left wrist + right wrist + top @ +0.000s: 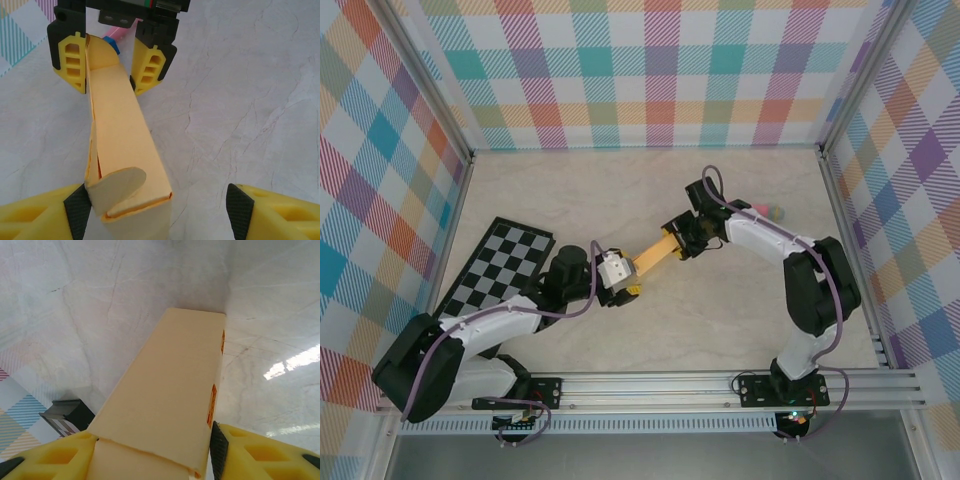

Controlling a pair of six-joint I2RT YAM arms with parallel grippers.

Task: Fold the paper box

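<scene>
The paper box is a yellow-orange card sleeve, long and flat, held above the table between the two arms. My right gripper is shut on its far end, and in the right wrist view the box fills the gap between both fingers. In the left wrist view the near end of the box shows a rounded flap curled over its open mouth. My left gripper is open around that end: the left pad touches the box, the right pad stands well clear.
A black-and-white checkered board lies at the left, partly under the left arm. A pink stick with a blue end lies behind the right arm, near the back right. Plaid walls enclose the marble-patterned table.
</scene>
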